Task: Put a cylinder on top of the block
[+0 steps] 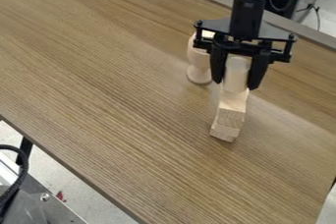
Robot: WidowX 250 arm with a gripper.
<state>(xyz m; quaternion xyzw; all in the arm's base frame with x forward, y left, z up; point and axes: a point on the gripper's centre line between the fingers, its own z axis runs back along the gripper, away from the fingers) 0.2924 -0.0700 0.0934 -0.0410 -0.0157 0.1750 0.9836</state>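
Note:
The black gripper (236, 81) hangs over the upper right part of the table, its fingers pointing down. A pale wooden cylinder (237, 73) stands upright between them, and the gripper is shut on it. Directly below the cylinder in the view is a light wooden block (231, 114), with another wooden piece (225, 131) under its near end. The cylinder's lower end meets the block's far part in the view; whether it rests there or hangs just above, I cannot tell.
A pale, rounded wooden piece with a narrow waist (199, 65) stands just left of the gripper, partly behind it. The brown wood-grain table (118, 80) ends in a long edge at the lower left. Cables and dark equipment lie beyond the far edge.

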